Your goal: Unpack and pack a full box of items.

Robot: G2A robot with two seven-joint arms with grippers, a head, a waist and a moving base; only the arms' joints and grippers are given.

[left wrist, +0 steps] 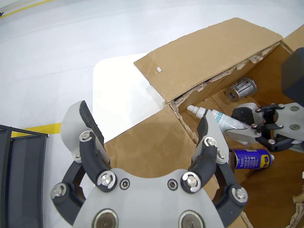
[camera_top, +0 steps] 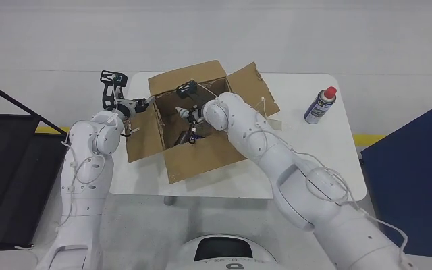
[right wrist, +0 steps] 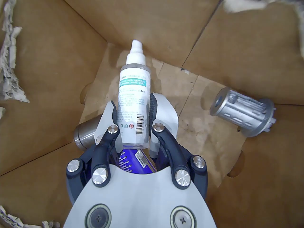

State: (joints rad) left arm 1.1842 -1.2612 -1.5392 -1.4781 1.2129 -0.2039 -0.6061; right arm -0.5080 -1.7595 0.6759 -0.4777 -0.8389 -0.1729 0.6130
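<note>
While the right gripper (right wrist: pixel 134 103) clamps its fingers on a teal-labelled white spray bottle (right wrist: pixel 134 88) inside the open brown cardboard box (camera_top: pixel 202 158), the left gripper (left wrist: pixel 144 107) hangs over the box's left flap, fingers spread wide. A ribbed silver metal cylinder (right wrist: pixel 242 117) and a blue aerosol can (left wrist: pixel 251 159) lie in the box.

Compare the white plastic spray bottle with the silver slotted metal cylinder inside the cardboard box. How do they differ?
The white plastic spray bottle carries a printed label and a nozzle cap; the silver slotted metal cylinder is bare metal. The bottle is clamped between the right gripper's fingers; the cylinder lies loose on its side on the box floor. Both are inside the brown cardboard box.
</note>
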